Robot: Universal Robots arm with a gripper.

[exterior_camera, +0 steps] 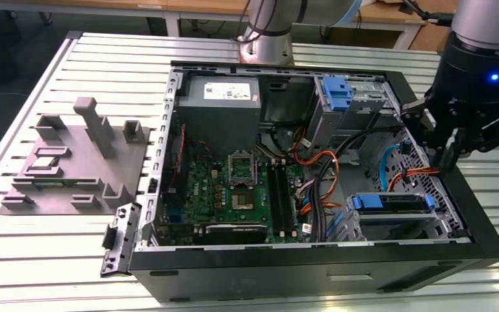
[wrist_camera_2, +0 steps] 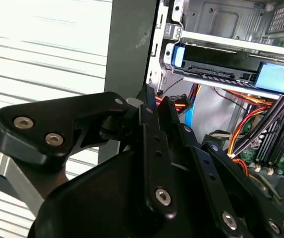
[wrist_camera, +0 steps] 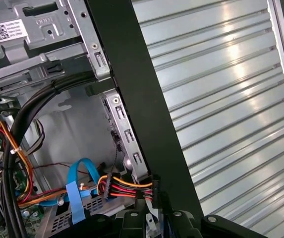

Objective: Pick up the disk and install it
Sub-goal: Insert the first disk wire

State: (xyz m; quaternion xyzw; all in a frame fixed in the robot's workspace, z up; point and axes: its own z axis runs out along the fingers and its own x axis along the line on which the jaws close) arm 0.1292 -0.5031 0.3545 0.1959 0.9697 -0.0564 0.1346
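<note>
The gripper (exterior_camera: 451, 156) hangs over the computer case's (exterior_camera: 483, 234) wall on the exterior view's right, fingers slightly apart, holding nothing; the disk (exterior_camera: 391, 203) sits in its bay inside the case, below and near it

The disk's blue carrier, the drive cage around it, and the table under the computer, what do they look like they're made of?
The disk's carrier looks like moulded plastic: an even, matte bright blue. The drive cage looks like bare sheet metal: thin grey panels punched with small holes. The table seems to be metal, probably aluminium: pale silver slats with long grooves that catch bright reflections in the first wrist view.
</note>
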